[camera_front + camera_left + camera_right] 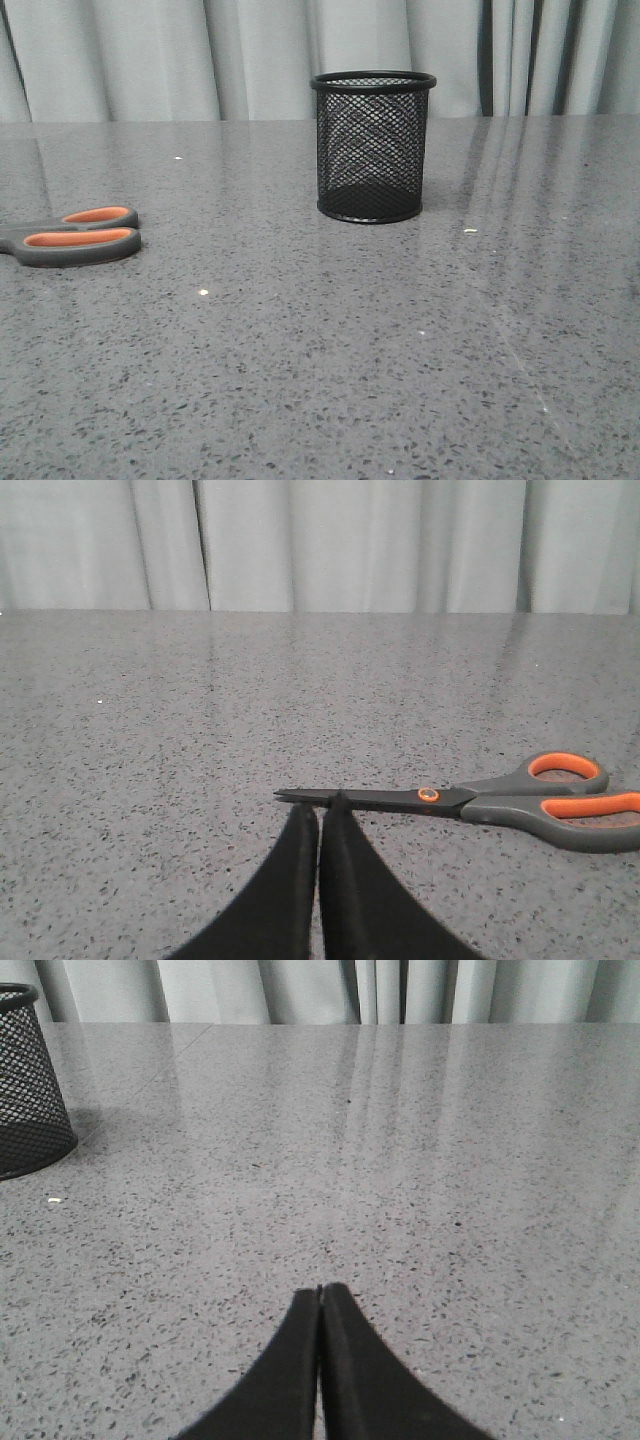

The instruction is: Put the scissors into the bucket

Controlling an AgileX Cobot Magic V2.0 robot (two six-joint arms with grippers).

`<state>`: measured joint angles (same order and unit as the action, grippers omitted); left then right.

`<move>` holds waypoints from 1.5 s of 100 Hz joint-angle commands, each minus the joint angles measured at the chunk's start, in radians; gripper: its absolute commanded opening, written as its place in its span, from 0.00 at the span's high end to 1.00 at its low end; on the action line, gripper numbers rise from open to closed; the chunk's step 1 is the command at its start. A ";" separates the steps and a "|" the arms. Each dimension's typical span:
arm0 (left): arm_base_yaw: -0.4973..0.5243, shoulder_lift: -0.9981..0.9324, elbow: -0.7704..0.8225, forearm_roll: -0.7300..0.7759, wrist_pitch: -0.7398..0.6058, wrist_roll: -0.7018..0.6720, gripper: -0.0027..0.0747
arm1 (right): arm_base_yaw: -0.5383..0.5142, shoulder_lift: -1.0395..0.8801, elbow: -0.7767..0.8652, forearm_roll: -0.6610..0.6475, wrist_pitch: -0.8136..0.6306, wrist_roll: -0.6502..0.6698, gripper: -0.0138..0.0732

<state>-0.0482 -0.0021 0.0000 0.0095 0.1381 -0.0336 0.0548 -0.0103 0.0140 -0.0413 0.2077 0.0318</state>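
Scissors flat on grey speckled tabletop, far left in front view, blades cut off by frame edge, only orange-lined handles showing. Bucket upright mid-tabletop, well apart from scissors, nothing inside visible through mesh. Left gripper fingers together, holding nothing, tips just beside scissors blade in left wrist view; contact unclear. Right gripper fingers together, holding nothing, low over bare tabletop, bucket off to one side. Grey curtain behind.
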 commanded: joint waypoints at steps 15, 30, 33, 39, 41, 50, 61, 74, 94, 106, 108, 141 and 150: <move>0.004 -0.027 0.041 -0.010 -0.085 -0.010 0.99 | -0.005 -0.023 0.005 -0.014 -0.074 -0.007 0.89; 0.004 -0.027 0.041 -0.010 -0.085 -0.010 0.99 | -0.005 -0.023 0.005 -0.014 -0.074 -0.007 0.89; 0.004 -0.027 0.041 -0.010 -0.085 -0.010 0.99 | -0.005 -0.023 0.005 -0.014 -0.074 -0.007 0.89; 0.004 -0.027 0.041 -0.010 -0.085 -0.010 0.99 | -0.005 -0.023 0.005 -0.014 -0.074 -0.007 0.89; 0.004 -0.027 0.041 -0.010 -0.085 -0.010 0.99 | -0.005 -0.023 0.005 -0.014 -0.074 -0.007 0.89; 0.004 -0.027 0.041 -0.010 -0.085 -0.010 0.99 | -0.005 -0.023 0.005 -0.014 -0.077 -0.007 0.89; 0.004 -0.027 0.041 -0.010 -0.085 -0.010 0.99 | -0.005 -0.023 0.005 -0.014 -0.081 -0.007 0.89; 0.004 -0.027 0.041 -0.010 -0.085 -0.010 0.99 | -0.005 -0.023 0.005 -0.014 -0.110 -0.007 0.89; 0.004 -0.027 0.041 -0.035 -0.087 -0.010 0.99 | -0.005 -0.023 0.005 0.010 -0.132 -0.007 0.89; 0.004 -0.027 0.041 -0.142 -0.087 -0.010 0.99 | -0.005 -0.023 0.005 0.095 -0.135 -0.007 0.89; 0.004 -0.027 0.041 -0.160 -0.087 -0.010 0.99 | -0.005 -0.023 0.005 0.117 -0.140 -0.007 0.89; 0.004 -0.027 0.034 -0.649 -0.106 -0.010 0.99 | -0.005 -0.023 0.005 0.425 -0.208 -0.007 0.89; 0.004 -0.027 0.019 -0.714 -0.098 -0.010 0.99 | -0.005 -0.023 -0.002 0.502 -0.220 -0.007 0.89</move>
<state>-0.0482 -0.0021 0.0000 -0.6140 0.1098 -0.0357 0.0548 -0.0103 0.0140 0.3826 0.0826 0.0339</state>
